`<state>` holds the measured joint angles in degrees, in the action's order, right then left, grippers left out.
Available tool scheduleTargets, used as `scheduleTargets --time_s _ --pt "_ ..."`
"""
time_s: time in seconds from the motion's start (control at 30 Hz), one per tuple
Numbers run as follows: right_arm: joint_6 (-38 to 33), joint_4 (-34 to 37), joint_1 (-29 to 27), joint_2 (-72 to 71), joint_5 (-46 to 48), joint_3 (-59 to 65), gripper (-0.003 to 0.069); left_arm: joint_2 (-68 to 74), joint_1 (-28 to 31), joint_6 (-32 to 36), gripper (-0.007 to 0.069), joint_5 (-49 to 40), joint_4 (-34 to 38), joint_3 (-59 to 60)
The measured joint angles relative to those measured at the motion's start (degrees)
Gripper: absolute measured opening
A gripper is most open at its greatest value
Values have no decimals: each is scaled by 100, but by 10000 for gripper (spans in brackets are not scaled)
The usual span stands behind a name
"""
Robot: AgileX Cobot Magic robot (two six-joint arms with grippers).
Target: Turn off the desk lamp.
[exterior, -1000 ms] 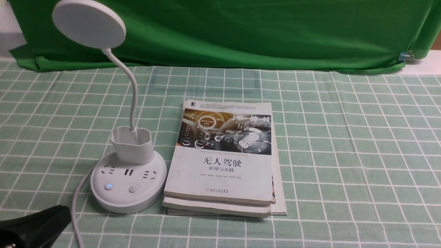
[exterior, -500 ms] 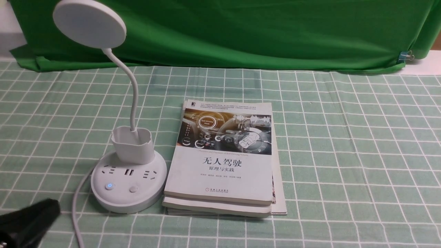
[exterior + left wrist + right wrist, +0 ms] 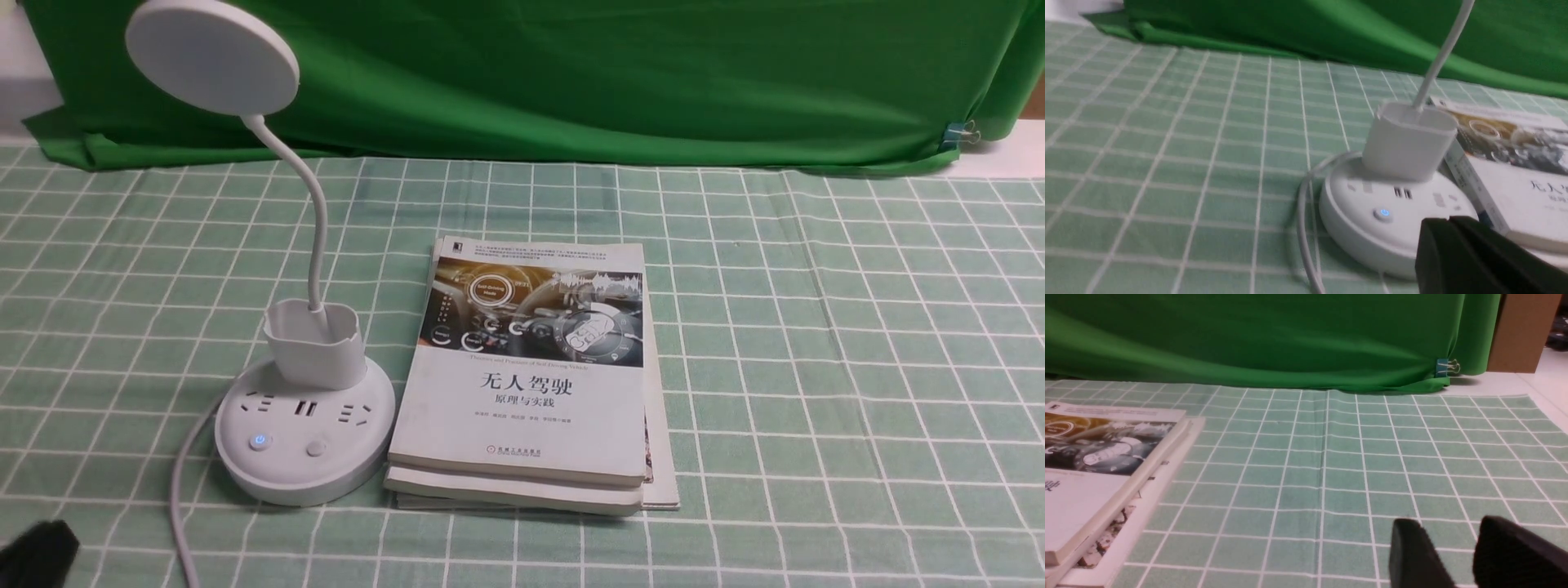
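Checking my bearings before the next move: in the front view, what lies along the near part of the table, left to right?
Left tool at the corner → lamp cable → lamp base → stack of books → bare checked cloth.

The top book [image 3: 526,367] cover reads "无人驾驶 原理与实践"; the smaller print is illegible.

setting: staged lab tabletop | evidence: clipped green backdrop [image 3: 571,73], checked tablecloth [image 3: 816,327]
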<state>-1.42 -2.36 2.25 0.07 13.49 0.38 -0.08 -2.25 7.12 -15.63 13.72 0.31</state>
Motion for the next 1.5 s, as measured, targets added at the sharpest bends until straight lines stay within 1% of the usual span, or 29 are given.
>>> scheduleTargets --time_s 0.17,1.5 --pt "0 0 0 0 -1 0 242 0 10 0 1 -104 17 0" --pt "0 0 0 0 -1 0 242 0 10 5 1 -110 28 0"
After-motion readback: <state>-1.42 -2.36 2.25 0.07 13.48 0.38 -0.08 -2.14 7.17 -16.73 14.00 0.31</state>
